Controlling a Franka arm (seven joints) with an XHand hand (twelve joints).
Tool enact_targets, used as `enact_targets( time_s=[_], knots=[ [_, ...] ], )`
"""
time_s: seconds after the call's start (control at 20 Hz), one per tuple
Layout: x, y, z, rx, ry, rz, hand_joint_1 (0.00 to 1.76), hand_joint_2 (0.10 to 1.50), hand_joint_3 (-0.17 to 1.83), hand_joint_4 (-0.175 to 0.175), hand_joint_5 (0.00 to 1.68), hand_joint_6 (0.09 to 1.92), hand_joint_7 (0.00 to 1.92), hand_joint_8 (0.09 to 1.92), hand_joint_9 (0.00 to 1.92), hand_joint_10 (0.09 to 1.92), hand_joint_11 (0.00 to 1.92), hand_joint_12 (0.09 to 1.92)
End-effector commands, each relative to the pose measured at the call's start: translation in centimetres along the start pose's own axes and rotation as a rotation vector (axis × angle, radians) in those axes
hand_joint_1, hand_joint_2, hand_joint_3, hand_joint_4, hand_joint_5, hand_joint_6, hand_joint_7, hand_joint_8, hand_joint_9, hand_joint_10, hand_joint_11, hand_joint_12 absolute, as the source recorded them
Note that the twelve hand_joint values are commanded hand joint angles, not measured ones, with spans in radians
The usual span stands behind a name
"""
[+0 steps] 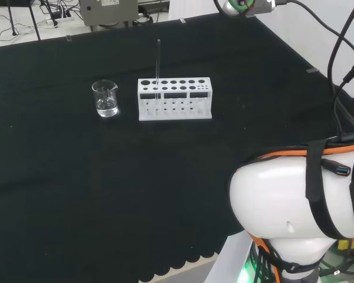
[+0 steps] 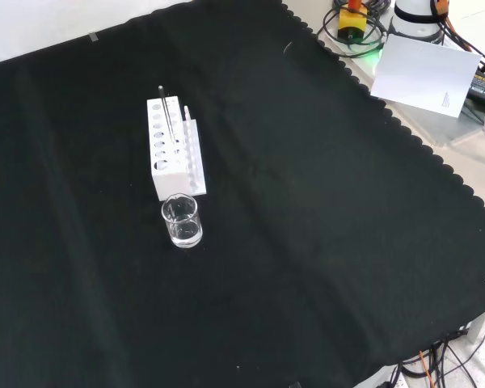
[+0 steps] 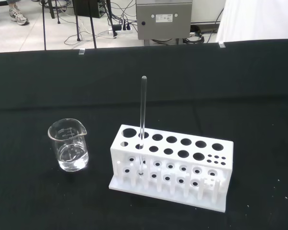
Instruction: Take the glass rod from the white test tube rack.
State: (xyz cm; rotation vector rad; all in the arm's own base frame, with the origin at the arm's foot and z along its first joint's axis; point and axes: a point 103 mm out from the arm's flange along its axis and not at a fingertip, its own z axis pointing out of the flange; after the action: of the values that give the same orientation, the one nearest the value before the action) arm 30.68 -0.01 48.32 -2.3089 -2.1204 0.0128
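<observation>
The glass rod point(image 3: 142, 122) is thin and clear, standing upright in a hole near the left end of the white test tube rack point(image 3: 175, 165) in the head view. A small glass beaker point(image 1: 105, 98) is sitting just left of it on the bench point(image 1: 59, 177). I cannot tell the robot hand's state.

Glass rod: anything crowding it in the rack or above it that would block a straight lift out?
Nothing visible. The glass rod stands upright in the white test tube rack, other holes empty, open space above. The beaker stands apart, beside the rack's end.
</observation>
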Motion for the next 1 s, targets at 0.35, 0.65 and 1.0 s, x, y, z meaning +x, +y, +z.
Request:
enact_targets(
  time_s=[0.35, 0.65, 1.0],
  knots=[
    [-1.2, 0.3, 0.1, -0.008, -0.030, 0.067, 0.51, 0.99, 0.52, -0.117, 0.06, 0.09, 0.00, 0.25, 0.00, 0.53, 0.00, 0.65],
    [-1.2, 2.6, -0.1, 0.021, -0.042, 0.060, 0.51, 1.00, 0.49, -0.117, 0.08, 0.09, 0.00, 0.38, 0.00, 0.71, 0.00, 0.95],
    [-0.8, 5.9, 0.0, 0.021, -0.052, 0.023, 0.51, 0.99, 0.50, -0.118, 0.10, 0.09, 0.00, 0.64, 0.06, 0.83, 0.00, 1.22]
  ],
)
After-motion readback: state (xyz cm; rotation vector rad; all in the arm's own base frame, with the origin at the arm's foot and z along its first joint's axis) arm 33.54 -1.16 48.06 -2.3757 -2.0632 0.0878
